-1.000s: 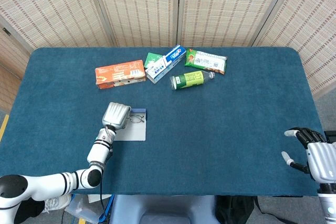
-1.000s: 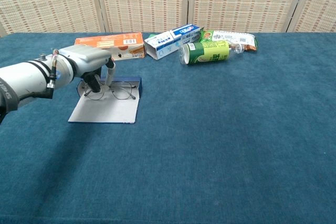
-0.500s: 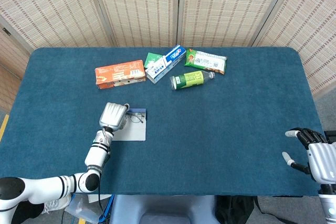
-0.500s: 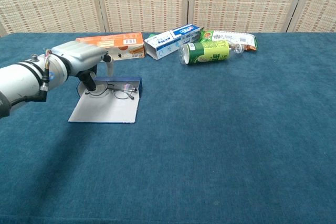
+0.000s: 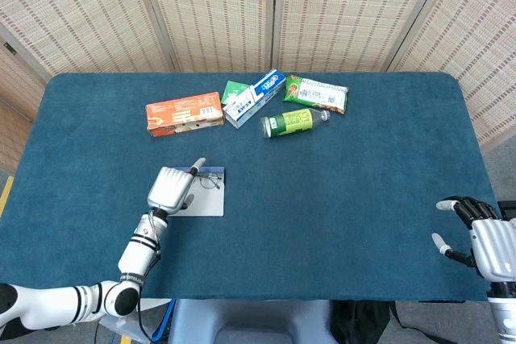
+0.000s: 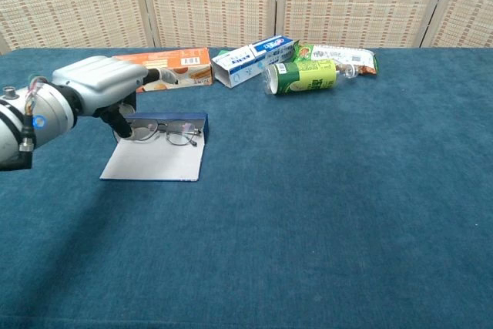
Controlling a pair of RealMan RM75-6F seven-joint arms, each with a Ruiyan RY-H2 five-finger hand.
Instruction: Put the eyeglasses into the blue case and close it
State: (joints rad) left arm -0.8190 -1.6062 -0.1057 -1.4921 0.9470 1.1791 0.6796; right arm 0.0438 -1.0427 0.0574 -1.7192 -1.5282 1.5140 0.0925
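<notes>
The eyeglasses [image 6: 168, 133] [image 5: 211, 180] have thin wire frames. They lie at the far end of the open case [image 6: 158, 161] [image 5: 204, 201], a flat pale panel with a blue far edge. My left hand [image 6: 98, 85] [image 5: 170, 188] hovers over the case's left side with fingers apart and one finger stretched out. Its dark thumb hangs just left of the glasses and holds nothing. My right hand [image 5: 482, 238] shows only in the head view, at the table's right front corner, fingers spread and empty.
Along the back of the blue table [image 5: 347, 175] lie an orange box [image 5: 184, 113], a blue-and-white toothpaste box [image 5: 255, 97], a green bottle on its side [image 5: 289, 122] and a green snack bag [image 5: 316, 93].
My left hand has drawn back leftward and toward me, off the glasses. The glasses now lie flat on the case. The right hand has stayed put.
</notes>
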